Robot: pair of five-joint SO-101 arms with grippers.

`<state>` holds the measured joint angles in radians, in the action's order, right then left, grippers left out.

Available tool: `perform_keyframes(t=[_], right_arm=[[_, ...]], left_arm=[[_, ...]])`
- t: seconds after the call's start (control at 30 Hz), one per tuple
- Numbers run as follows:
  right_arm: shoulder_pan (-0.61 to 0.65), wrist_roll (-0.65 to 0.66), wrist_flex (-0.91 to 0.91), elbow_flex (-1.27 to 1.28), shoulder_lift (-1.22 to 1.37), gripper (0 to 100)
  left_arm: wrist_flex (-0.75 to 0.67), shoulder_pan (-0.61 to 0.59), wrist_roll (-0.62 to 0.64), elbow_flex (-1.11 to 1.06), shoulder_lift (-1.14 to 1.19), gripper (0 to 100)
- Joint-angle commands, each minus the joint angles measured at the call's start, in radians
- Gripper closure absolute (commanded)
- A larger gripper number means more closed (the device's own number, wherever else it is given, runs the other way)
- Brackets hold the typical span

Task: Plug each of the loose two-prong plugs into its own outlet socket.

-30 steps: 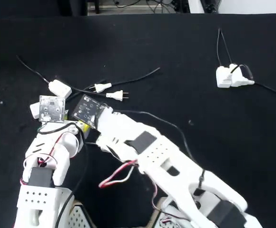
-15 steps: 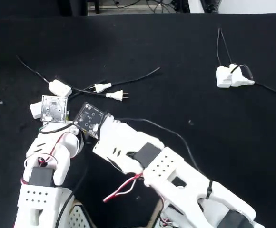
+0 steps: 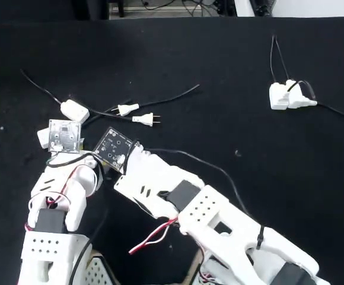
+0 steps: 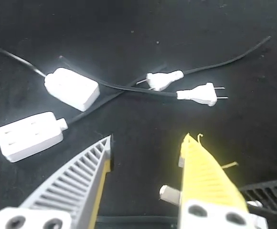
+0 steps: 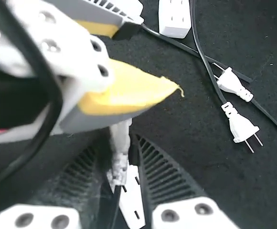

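Left pincer hangs low over the black cloth surface, and we see its grey ribbed finger and its yellow-faced finger well apart with nothing between them. Just beyond its tips lie two white rectangular plastic outlet blocks, one farther out and one closer in, near each other but not touching. Beside them we find two loose white two-prong plugs on thin black cords. The first plug has its prongs turned toward the farther block. The second plug lies near the first, its prongs turned away from the blocks.

The right pincer sits close against the left one's yellow finger. Its black ribbed jaws are closed on a white plastic cord fitting; we cannot tell whether that is a plug or a socket.

In the high view, well apart at the far right of the surface, a third white outlet block already has a white plug seated in it.
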<state>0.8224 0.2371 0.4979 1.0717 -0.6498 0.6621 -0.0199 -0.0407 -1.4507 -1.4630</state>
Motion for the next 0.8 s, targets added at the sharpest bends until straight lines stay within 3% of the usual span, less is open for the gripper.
perform_keyframes(t=[0.0, 0.4, 0.77], right_arm=[[-0.006, -0.008, -0.029, -0.008, -0.044, 98.8], [-0.003, -0.101, -0.029, -0.008, -0.058, 98.8], [0.0, -0.115, -0.035, 0.084, -0.275, 98.8]], left_arm=[[-0.009, -0.039, -0.005, 0.008, -0.008, 77], [-0.011, -0.036, -0.008, 0.004, -0.008, 77], [-0.011, -0.035, -0.005, 0.004, -0.008, 77]])
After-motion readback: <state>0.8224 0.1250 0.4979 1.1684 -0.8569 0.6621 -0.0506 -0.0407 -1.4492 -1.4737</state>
